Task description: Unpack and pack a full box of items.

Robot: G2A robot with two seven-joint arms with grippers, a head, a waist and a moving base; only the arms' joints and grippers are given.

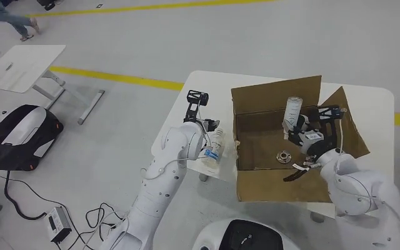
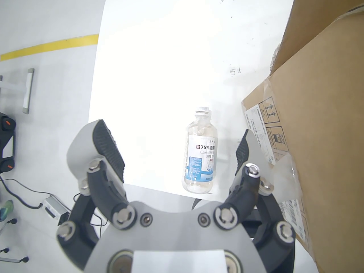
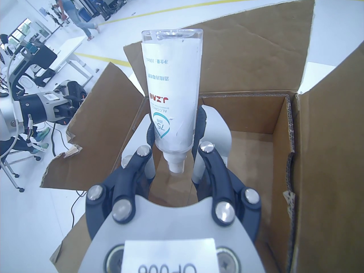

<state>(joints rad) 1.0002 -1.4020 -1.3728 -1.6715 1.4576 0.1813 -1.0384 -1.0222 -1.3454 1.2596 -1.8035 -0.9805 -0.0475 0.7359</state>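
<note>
An open cardboard box (image 1: 281, 184) stands on the white table (image 1: 206, 84), its flaps spread out. My right gripper (image 3: 175, 120) is over the box (image 3: 241, 106), shut on a clear tube with a white label (image 3: 172, 86), gripping it near the cap end. From above, the tube (image 1: 292, 112) points toward the box's far wall. A clear bottle with a blue and white label (image 2: 200, 154) lies on the table beside the box (image 2: 321, 115), its base near the table's front edge. My left gripper (image 2: 172, 129) hangs open above that bottle (image 1: 214, 148), not touching it.
A small round piece (image 1: 284, 156) lies on the box floor. The table's front-left edge runs just past the bottle's base. On the floor to the left are a second white table (image 1: 28, 65), a black device (image 1: 25, 134) and cables (image 1: 75, 219).
</note>
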